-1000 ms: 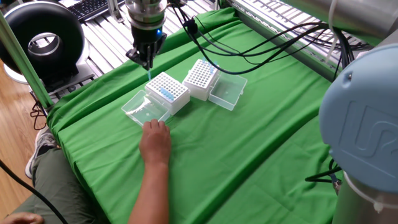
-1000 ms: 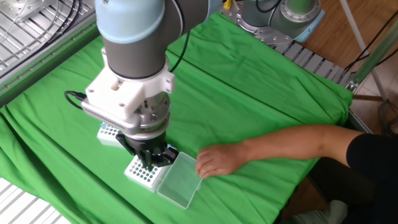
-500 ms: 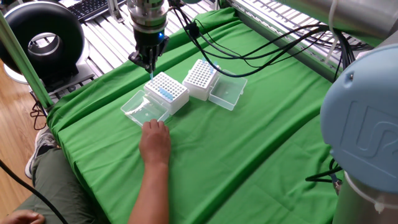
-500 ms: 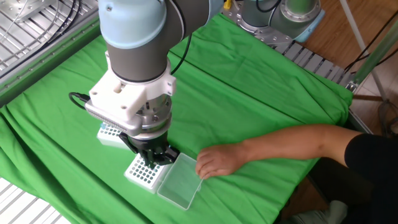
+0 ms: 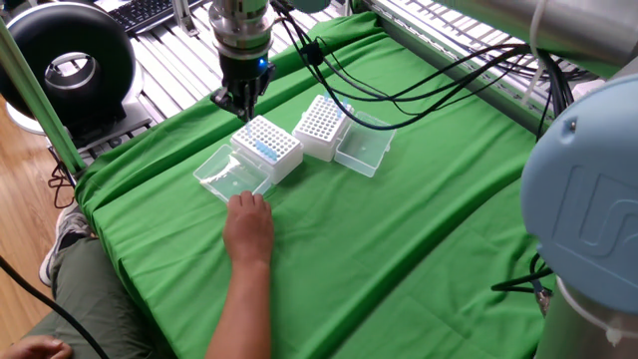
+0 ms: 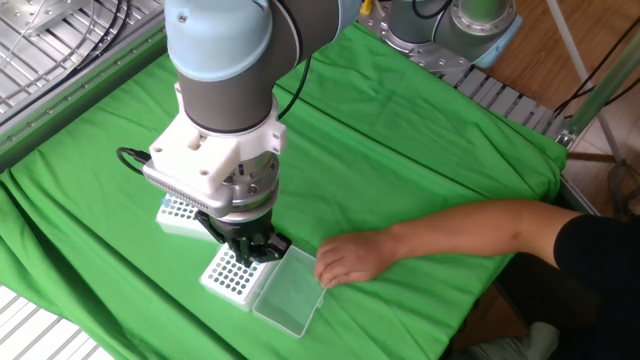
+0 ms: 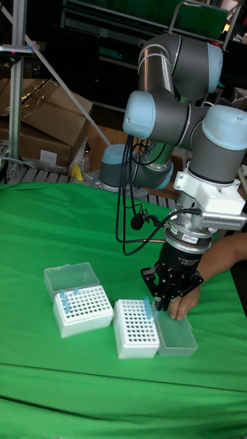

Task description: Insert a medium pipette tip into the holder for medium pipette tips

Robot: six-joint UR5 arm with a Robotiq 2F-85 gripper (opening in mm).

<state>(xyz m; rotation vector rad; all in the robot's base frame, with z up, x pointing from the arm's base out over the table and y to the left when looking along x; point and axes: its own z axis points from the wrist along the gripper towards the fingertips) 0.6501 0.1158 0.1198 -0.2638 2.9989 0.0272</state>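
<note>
The white holder for medium tips stands on the green cloth with its clear lid folded open toward the person. My gripper hangs over the holder's far corner, shut on a thin pale-blue pipette tip that points down at the hole grid. In the other fixed view my gripper covers part of the holder, hiding the tip. In the tall fixed view my gripper sits at the back right corner of the holder.
A second white tip box with an open clear lid stands just beyond the holder. A person's hand rests beside the holder's open lid, the forearm reaching in from the table's near edge. Black cables trail across the cloth behind.
My gripper has shifted slightly sideways and lower over the holder's corner, bringing the tip closer to the grid. The hand and both boxes have stayed put.
</note>
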